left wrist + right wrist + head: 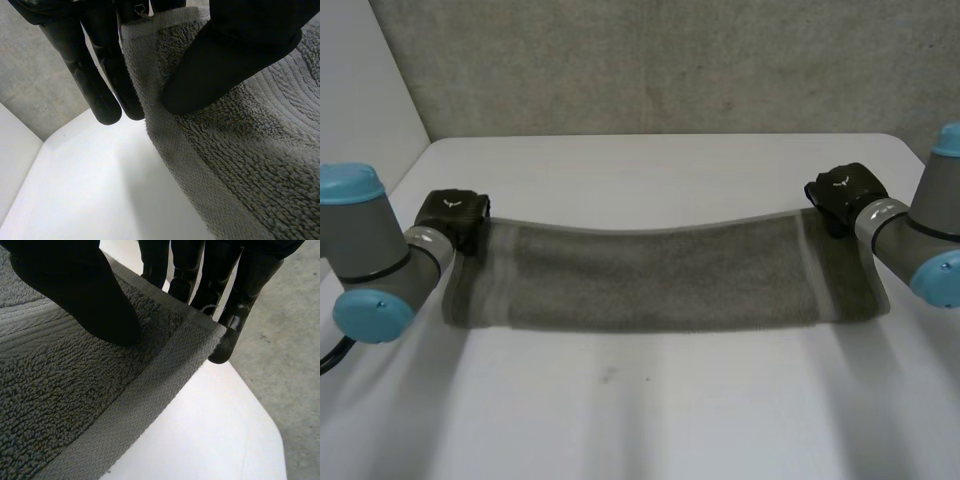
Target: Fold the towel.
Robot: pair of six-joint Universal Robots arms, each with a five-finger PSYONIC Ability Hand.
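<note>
— Where's the towel (660, 275)?
— Stretched across the middle of the table (650, 420), nearly from its left edge to its right.
— And the hands?
— Each thumb presses cloth against the fingers: left hand (453, 215) on the towel's far left corner, right hand (842, 192) on its far right.

Head view high behind table (640, 420); wrist views close against shared towel (660, 275).

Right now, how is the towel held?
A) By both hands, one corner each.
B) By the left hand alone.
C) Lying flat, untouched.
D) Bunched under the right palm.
A: the left hand and the right hand each pinch a corner of the towel between thumb and fingers.
</note>
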